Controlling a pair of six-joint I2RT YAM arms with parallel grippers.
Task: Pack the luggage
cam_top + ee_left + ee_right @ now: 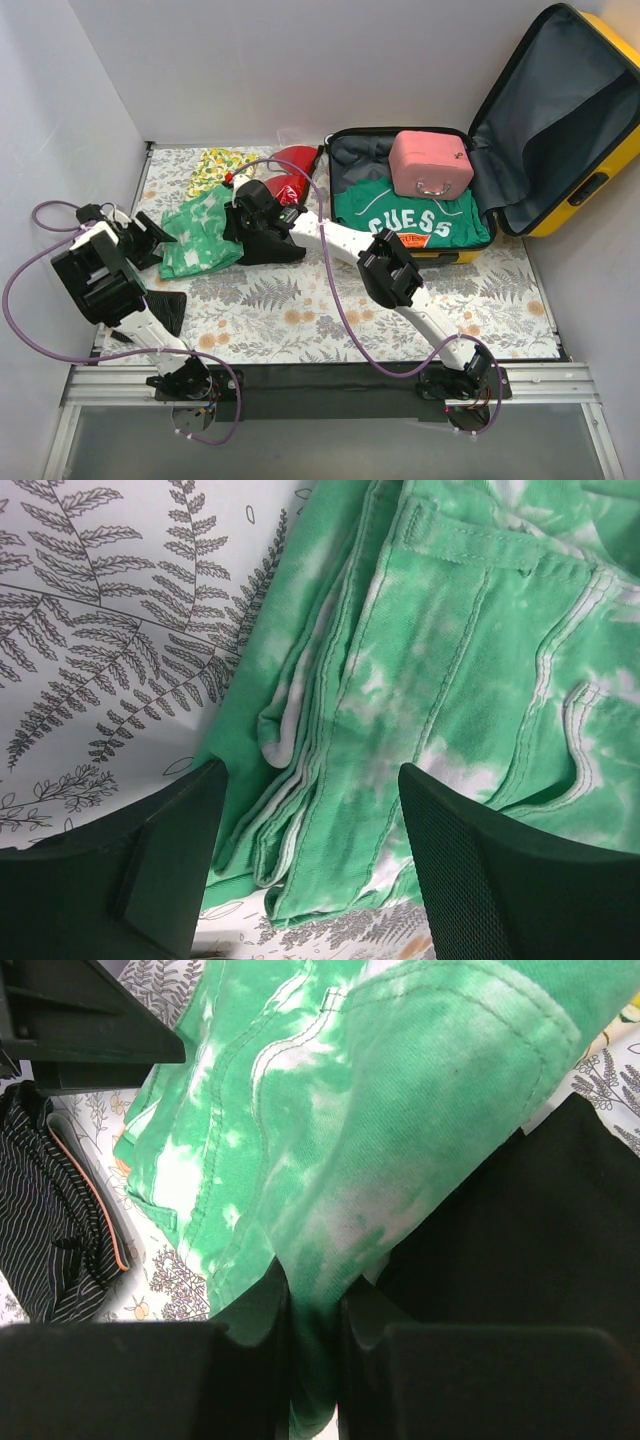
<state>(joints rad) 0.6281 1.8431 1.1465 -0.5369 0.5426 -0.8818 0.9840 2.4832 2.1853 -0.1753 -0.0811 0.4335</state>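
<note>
Luggage (560, 110) task: pinches green tie-dye garment (330, 1110) in nearly closed right gripper (315, 1310), holds left gripper (310, 780) wide open, empty, over same garment's folded edge, leaves luggage lid-up at table's (400, 320) far right, green shirt (410, 220) and pink case (430, 162) inside.

Top cam: the luggage (560, 110) lid runs off the frame's upper-right corner, the green tie-dye garment (200, 235) lies partly under both arms, and a red item (297, 160) behind them is too covered to ID. Left wrist cam: garment cropped at top & right, fingers of the left gripper (310, 780) clipped by the bottom edge. Right wrist cam: the fold pinched by the right gripper (312, 1305) vanishes btwn its fingers, a striped dark cloth (50, 1210) is cut off at left, and the black mass (520, 1240) at right can't be made out.
</note>
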